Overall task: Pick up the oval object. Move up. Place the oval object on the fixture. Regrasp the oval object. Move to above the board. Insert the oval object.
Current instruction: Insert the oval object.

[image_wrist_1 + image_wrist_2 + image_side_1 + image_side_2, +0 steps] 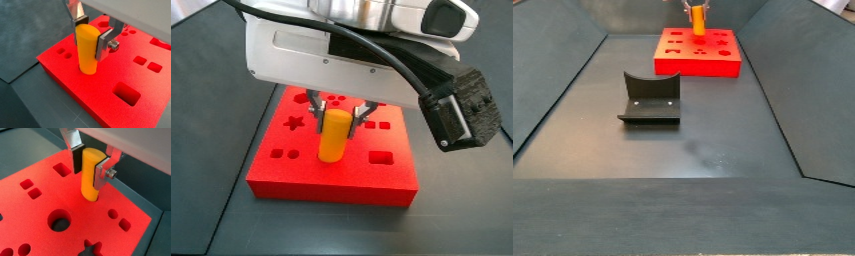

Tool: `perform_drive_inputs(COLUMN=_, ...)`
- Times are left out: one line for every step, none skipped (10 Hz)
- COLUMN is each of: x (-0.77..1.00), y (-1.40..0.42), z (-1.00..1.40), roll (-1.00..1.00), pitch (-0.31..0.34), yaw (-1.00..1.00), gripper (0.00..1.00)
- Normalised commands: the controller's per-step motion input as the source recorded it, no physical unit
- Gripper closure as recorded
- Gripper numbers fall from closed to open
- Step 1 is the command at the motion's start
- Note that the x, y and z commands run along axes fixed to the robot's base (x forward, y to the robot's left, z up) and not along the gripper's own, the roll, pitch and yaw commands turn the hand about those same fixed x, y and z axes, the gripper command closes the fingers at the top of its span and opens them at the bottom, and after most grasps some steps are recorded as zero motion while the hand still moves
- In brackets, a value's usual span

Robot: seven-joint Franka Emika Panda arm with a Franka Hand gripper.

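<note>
We noted the claw [93, 36] clamped on the yellow peg's [87, 50] upper half, long axis upright, its lower tip meeting the red board [100, 97] at a hole directly below.

My gripper [698, 4] is cut off by the frame edge in a side view — only its fingers, the oval object [698, 20] and the board below show. In both wrist views my fingers [106, 42] cover the peg's upper sides, and its lower tip is hidden where it meets the board [40, 208] — depth unclear.
</note>
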Motion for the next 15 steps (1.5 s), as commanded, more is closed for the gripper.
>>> perform_drive_inputs(x=0.21, y=-0.06, z=-0.07, roll=0.0, pitch=0.07, yaw=-0.01, gripper=1.0)
perform_drive_inputs(x=0.2, y=0.0, z=-0.06, roll=0.0, pitch=0.066, yaw=-0.01, gripper=1.0)
perform_drive_inputs(x=0.2, y=0.0, z=-0.05, roll=0.0, pitch=0.069, yaw=-0.01, gripper=1.0)
perform_drive_inputs(x=0.13, y=0.0, z=-0.08, roll=0.0, pitch=0.039, yaw=-0.01, gripper=1.0)
perform_drive_inputs(x=0.1, y=0.0, z=-0.09, roll=-0.02, pitch=0.009, yaw=0.0, gripper=1.0)
perform_drive_inputs(x=0.0, y=0.0, z=-0.31, roll=-0.08, pitch=-0.08, yaw=0.0, gripper=1.0)
perform_drive_inputs(x=-0.25, y=0.0, z=-0.73, roll=-0.04, pitch=-0.267, yaw=0.0, gripper=1.0)
perform_drive_inputs(x=-0.35, y=0.04, z=-0.82, roll=0.0, pitch=-0.243, yaw=0.0, gripper=1.0)
perform_drive_inputs(x=-0.17, y=0.15, z=-1.0, roll=0.08, pitch=-0.02, yaw=0.0, gripper=1.0)
perform_drive_inputs(x=-0.12, y=0.17, z=-1.0, roll=0.05, pitch=0.006, yaw=0.0, gripper=1.0)
perform_drive_inputs(x=-0.08, y=0.23, z=-1.0, roll=0.0, pitch=0.063, yaw=-0.09, gripper=1.0)
perform_drive_inputs(x=0.0, y=0.21, z=-1.0, roll=0.0, pitch=0.073, yaw=-0.08, gripper=1.0)
perform_drive_inputs(x=0.0, y=0.21, z=-1.0, roll=0.0, pitch=0.053, yaw=-0.04, gripper=1.0)
perform_drive_inputs(x=0.0, y=0.19, z=-1.0, roll=0.0, pitch=0.046, yaw=0.0, gripper=1.0)
perform_drive_inputs(x=0.07, y=0.21, z=-0.91, roll=-0.13, pitch=0.026, yaw=0.0, gripper=1.0)
